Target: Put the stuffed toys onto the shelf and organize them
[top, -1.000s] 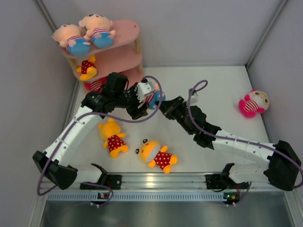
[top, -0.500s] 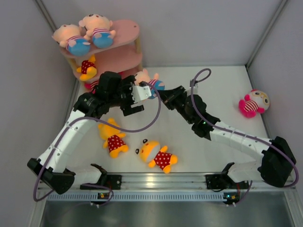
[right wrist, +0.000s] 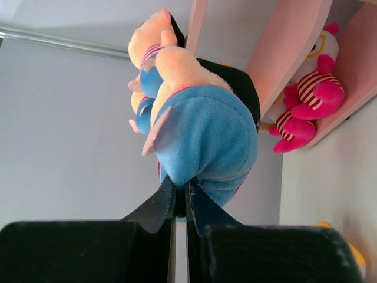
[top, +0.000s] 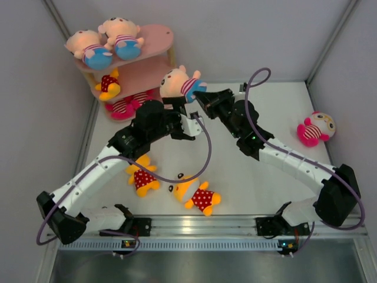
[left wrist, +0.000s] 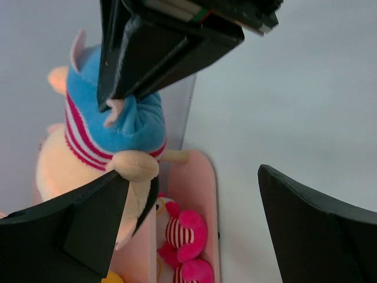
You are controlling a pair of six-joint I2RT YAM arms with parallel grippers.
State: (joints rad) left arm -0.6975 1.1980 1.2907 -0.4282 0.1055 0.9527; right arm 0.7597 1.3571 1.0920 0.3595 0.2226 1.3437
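My right gripper (top: 199, 94) is shut on the blue shorts of a boy doll (top: 178, 82) and holds it in the air just right of the pink shelf (top: 160, 39). In the right wrist view the shut gripper (right wrist: 179, 190) pinches the doll (right wrist: 203, 132). My left gripper (top: 187, 119) is open and empty just below the doll; in its wrist view (left wrist: 191, 177) the doll (left wrist: 109, 127) hangs above it. Two boy dolls (top: 105, 44) lie on the top tier, a yellow bear (top: 109, 86) on the middle, and two pink dolls (top: 125, 107) on the bottom.
Two yellow bears (top: 141, 174) (top: 197, 194) lie on the table between the arms. A pink doll (top: 315, 128) lies at the far right by the wall. Grey walls close in the left, back and right sides.
My right gripper has lifted the boy doll up and back toward the shelf. My left gripper has risen and now sits under the doll.
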